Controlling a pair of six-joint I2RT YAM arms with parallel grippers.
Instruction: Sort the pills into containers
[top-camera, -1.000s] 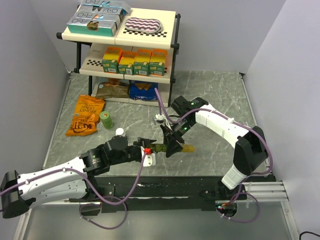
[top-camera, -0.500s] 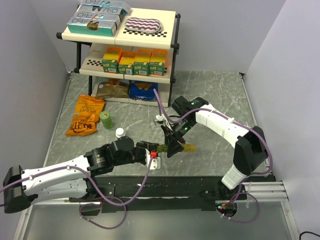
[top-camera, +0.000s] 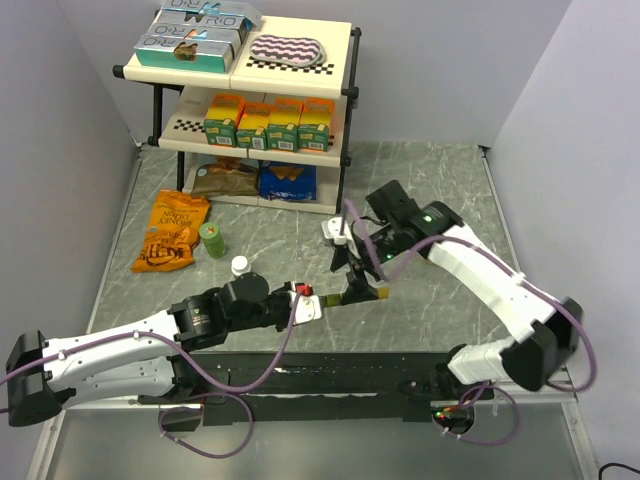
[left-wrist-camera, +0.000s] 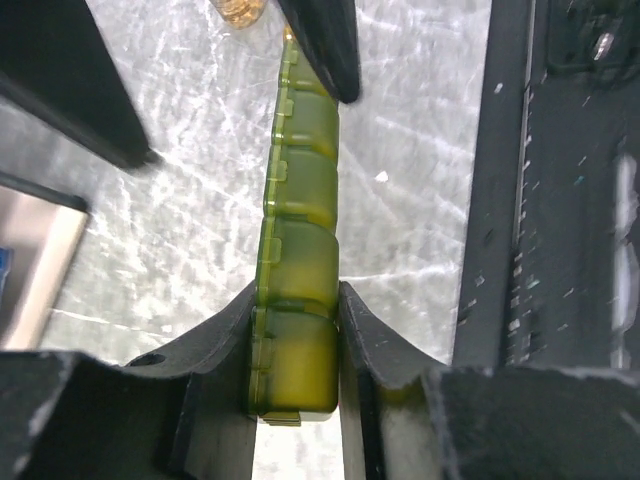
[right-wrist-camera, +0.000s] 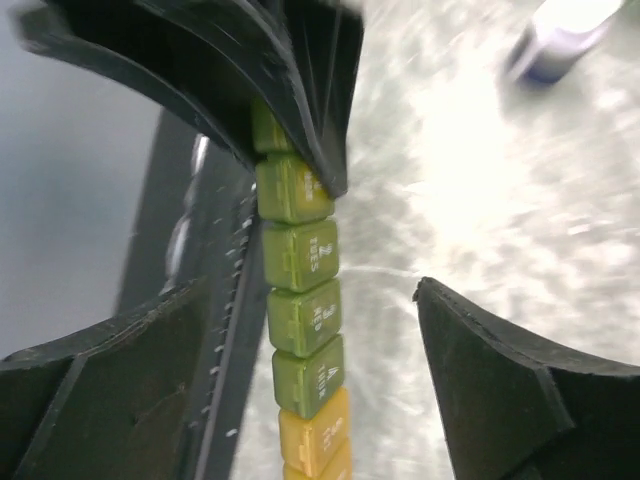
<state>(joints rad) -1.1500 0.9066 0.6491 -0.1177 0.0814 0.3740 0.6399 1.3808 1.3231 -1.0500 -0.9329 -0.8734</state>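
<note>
Long, narrow, translucent plastic strip of pill compartments (left-wrist-camera: 305, 190), olive shading to yellow, is held in the air over the grey marbled tabletop. The left claw (left-wrist-camera: 297, 300) is clenched on its olive end. The right claw (right-wrist-camera: 308, 288) is spread wide, straddling its mid-length.

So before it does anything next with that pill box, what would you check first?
1. Left jaws grip the strip: ok, shut on its olive end.
2. Right jaws free to move: ok, open, spread either side of the strip, not touching it.
3. Lids open for pills: not ok, those in view look shut.
4. Pill ready to drop: not ok, neither pair of jaws holds one.
5. Strip lying flat on the table: not ok, held up in the air.
</note>
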